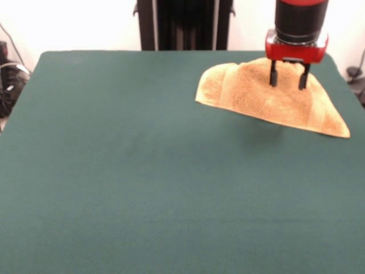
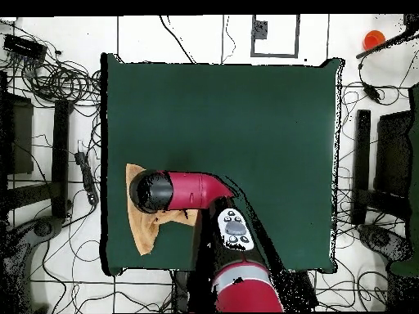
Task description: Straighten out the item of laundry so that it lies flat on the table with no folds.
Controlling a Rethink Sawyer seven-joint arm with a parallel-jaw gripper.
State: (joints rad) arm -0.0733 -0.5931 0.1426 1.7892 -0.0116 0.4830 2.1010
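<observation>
Green table (image 1: 142, 171) bears folded tan towel (image 1: 251, 97); spread claw (image 1: 289, 80) above it.

Black cables (image 2: 61, 78) tangle on the white floor (image 2: 180, 33) beside the table; an orange round object (image 2: 374, 38) sits near one corner.
</observation>
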